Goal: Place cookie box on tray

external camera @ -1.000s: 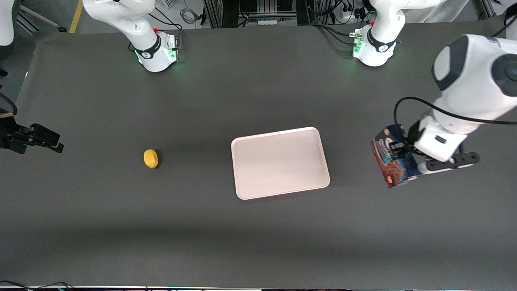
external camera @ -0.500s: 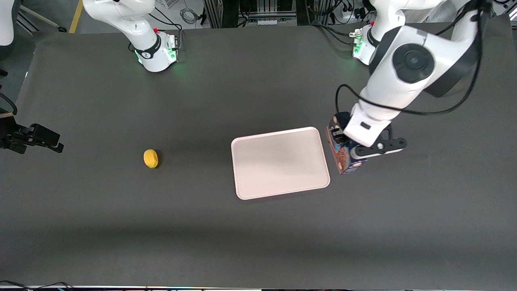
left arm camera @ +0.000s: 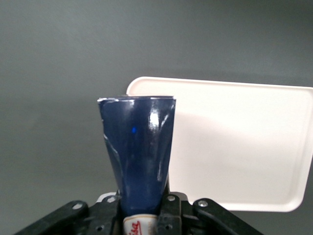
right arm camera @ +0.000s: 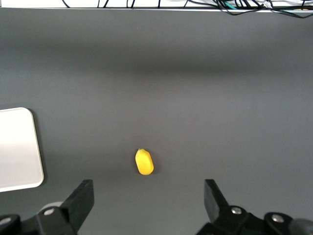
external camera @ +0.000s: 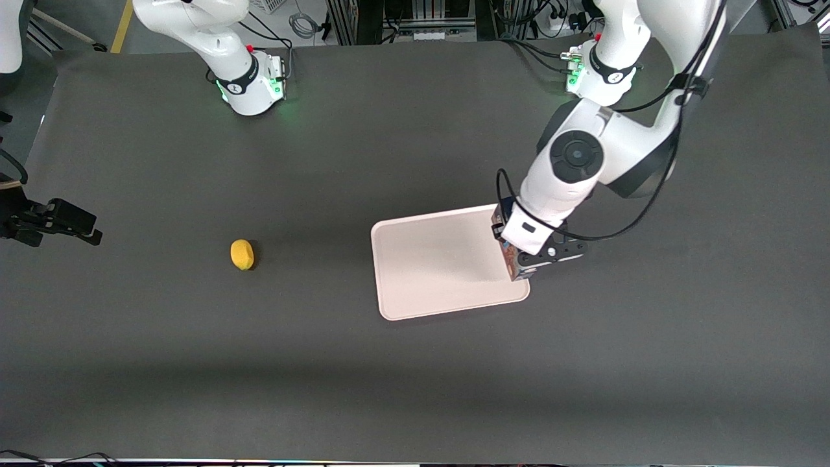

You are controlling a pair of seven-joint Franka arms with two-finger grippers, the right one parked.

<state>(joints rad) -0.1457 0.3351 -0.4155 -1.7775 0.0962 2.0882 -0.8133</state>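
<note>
The cookie box (external camera: 513,264) is a dark navy carton with a red-brown edge, held upright in the air. My left gripper (external camera: 522,251) is shut on it from above. Box and gripper hang over the edge of the tray (external camera: 441,259) that lies toward the working arm's end of the table. The tray is a large pale pinkish-white rectangle with a low rim. In the left wrist view the navy box (left arm camera: 139,156) sticks out from between the fingers of the gripper (left arm camera: 143,215), with the tray (left arm camera: 234,147) below and beside it. The wrist hides most of the box in the front view.
A small yellow lump (external camera: 242,254) lies on the dark table (external camera: 415,376) toward the parked arm's end, well apart from the tray. It shows too in the right wrist view, the lump (right arm camera: 144,162) beside a corner of the tray (right arm camera: 17,147).
The left arm has carried the cookie box sideways from the working arm's end of the table to above the tray's edge. The tray and the yellow lump have not moved.
</note>
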